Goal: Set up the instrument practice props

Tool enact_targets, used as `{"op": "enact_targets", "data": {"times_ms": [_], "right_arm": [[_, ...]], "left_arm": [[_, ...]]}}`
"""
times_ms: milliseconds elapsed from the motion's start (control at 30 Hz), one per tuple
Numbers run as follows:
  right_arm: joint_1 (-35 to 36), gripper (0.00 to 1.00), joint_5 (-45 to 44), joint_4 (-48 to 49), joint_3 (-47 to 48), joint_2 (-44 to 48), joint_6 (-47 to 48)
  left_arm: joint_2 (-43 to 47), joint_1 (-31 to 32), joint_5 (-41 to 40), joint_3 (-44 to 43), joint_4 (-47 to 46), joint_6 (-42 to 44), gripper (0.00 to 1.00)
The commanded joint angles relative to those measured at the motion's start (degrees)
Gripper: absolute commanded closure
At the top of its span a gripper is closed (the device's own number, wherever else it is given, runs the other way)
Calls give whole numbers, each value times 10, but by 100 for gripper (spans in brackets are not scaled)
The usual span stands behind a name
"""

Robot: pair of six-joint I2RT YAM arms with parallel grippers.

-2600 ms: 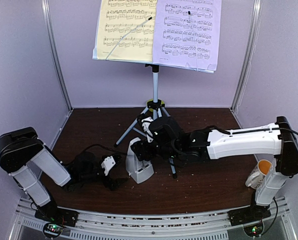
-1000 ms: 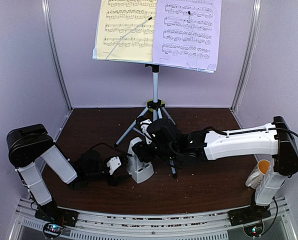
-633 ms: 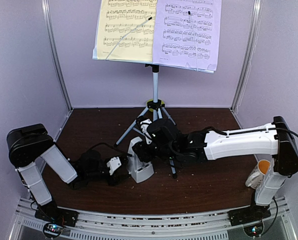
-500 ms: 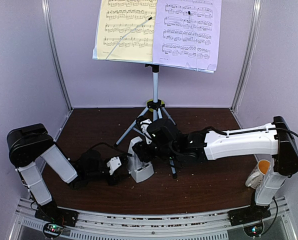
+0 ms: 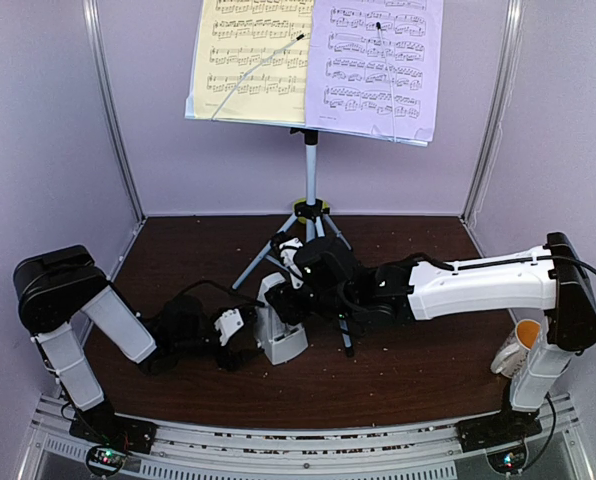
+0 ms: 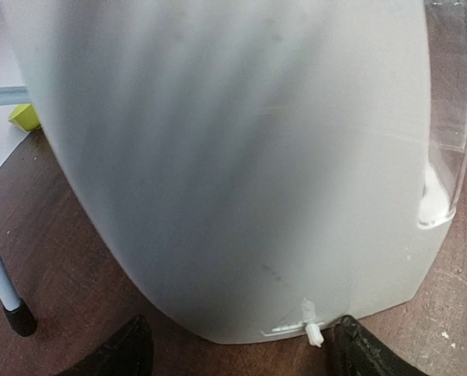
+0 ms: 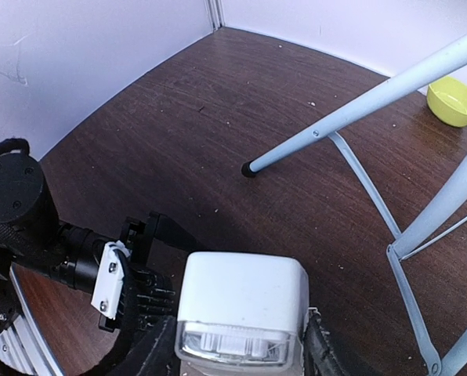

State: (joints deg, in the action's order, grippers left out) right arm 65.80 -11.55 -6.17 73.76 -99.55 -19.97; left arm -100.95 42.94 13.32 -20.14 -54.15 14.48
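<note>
Jaws on right gripper (image 7: 237, 348) closing around metronome (image 7: 241, 301) up top, left gripper (image 6: 245, 351) jaws spread wide at its base | metronome upright on worktop (image 5: 408, 370), just before music stand (image 5: 310, 170) | count: one metronome, one stand, two sheets: yellow sheet (image 5: 248, 60), lilac sheet (image 5: 378, 65)

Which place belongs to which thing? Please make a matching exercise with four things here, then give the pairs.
Things
1. yellow sheet of printed music
2. lilac sheet of printed music
3. small white pyramid-shaped metronome
4. white ceramic mug with orange inside

Places
A. close to the grey tripod feet
B. right half of the white perforated music stand
C. beside the right arm base
D. left half of the stand

Pairs: 1-D, 2-B, 3-A, 4-C
</note>
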Motion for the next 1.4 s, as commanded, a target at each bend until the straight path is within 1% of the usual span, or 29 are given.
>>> {"op": "enact_targets", "data": {"times_ms": [0,133,367,767,800,900,967,1100,1367], "right_arm": [[-4,48,-2,4,-4,17,19],[-6,50,0,4,-5,21,29],[-15,53,14,18,-20,34,39],[-18,58,36,33,-26,34,41],[-17,58,37,34,-26,33,41],[-17,59,43,35,-28,33,42],[-17,59,45,37,-30,34,43],[-17,60,48,40,-31,35,47],[-18,62,53,44,-29,31,48]], "left_arm": [[-3,-18,39,-21,10,-1,20],[-4,-20,64,-29,29,6,23],[-10,-20,73,-36,41,11,27],[-15,-24,58,-36,35,1,34],[-16,-27,55,-36,33,-2,33],[-16,-34,49,-37,28,-11,23],[-16,-36,54,-40,31,-8,21],[-15,-36,75,-53,49,11,20],[-20,-43,99,-59,50,18,26]]}}
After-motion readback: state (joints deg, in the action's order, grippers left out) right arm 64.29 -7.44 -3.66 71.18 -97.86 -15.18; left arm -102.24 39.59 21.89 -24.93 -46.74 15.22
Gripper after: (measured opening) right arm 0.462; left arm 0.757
